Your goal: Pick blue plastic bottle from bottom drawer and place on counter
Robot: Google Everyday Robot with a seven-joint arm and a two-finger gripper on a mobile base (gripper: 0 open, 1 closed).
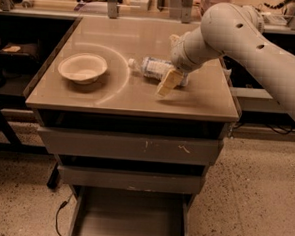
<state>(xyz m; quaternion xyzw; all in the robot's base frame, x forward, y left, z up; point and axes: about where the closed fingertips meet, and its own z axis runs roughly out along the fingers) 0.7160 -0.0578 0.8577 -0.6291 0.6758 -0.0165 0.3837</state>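
1 blue plastic bottle (pixel 150 67) lying on counter (pixel 201 101); tool (pixel 168 66) splayed just beside.

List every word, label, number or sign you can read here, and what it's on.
No text is readable.
Label on the blue plastic bottle: print too blurred.
The drawer front: scratch marks, no writing.
The gripper, at the bottle's end over the counter: no markings show.

Matt gripper (pixel 167 66) above glossy beige counter (pixel 88 99)

Dim warm light sheens the counter (pixel 203 101), and the spread end effector (pixel 167 66) over it casts a soft shadow.
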